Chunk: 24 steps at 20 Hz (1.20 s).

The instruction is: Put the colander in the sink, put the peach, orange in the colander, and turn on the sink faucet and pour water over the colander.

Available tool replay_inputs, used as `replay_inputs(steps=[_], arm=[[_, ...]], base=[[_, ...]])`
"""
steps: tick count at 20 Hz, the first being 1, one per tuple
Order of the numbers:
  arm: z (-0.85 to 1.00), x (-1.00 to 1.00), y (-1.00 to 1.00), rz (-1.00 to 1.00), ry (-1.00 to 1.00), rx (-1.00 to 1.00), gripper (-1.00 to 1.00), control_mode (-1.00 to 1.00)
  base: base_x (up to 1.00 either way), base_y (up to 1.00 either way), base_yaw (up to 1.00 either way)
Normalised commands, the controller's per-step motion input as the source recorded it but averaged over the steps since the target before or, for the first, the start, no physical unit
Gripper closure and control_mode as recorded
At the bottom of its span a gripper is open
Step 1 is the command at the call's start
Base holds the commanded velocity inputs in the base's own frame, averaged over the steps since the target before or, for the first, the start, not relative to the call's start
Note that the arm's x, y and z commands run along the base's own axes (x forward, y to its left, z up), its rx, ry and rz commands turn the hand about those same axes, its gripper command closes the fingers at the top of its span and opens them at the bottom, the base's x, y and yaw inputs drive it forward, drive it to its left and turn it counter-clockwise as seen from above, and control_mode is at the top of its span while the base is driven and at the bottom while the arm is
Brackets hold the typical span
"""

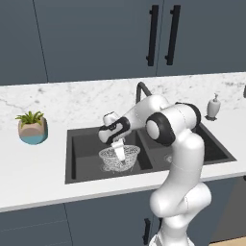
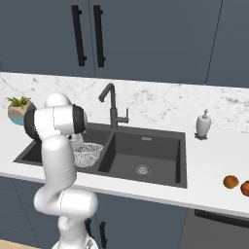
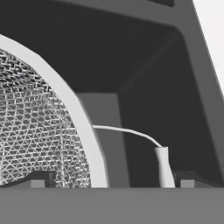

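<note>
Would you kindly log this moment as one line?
colander: in left sink basin | tool: open at its rim | peach, orange: on counter

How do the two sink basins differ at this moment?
The left basin holds the white mesh colander, with the open hand at its rim; the right basin holds nothing. The left basin's drain is hidden by colander and arm; the right basin's round drain shows. Both are dark grey and rectangular.

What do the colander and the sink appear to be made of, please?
The colander looks like white-coated wire mesh: open lattice you see through, with a solid smooth rim. The sink looks like matte dark grey composite or stone, showing no gloss; only its drain looks metallic.
</note>
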Motion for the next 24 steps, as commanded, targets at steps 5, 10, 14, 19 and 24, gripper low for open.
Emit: replay_inputs(steps=[5,10,14,19,24], arm=[[-0.12,-0.04,-0.05,0.00,-0.12,0.00,1.00,-1.00],[0.00,0.00,0.00,0.00,0.00,0.00,1.00,-1.00],[0.00,0.00,0.00,0.00,0.00,0.00,1.00,-1.00],[0.00,0.00,0.00,0.00,0.00,0.00,-1.00,-1.00],[0.00,0.00,0.00,0.00,0.00,0.00,-1.00,-1.00]], base=[[0.00,0.00,0.00],[0.00,0.00,0.00],[0.00,0.00,0.00],[0.00,0.00,0.00],[0.00,0.00,0.00]])
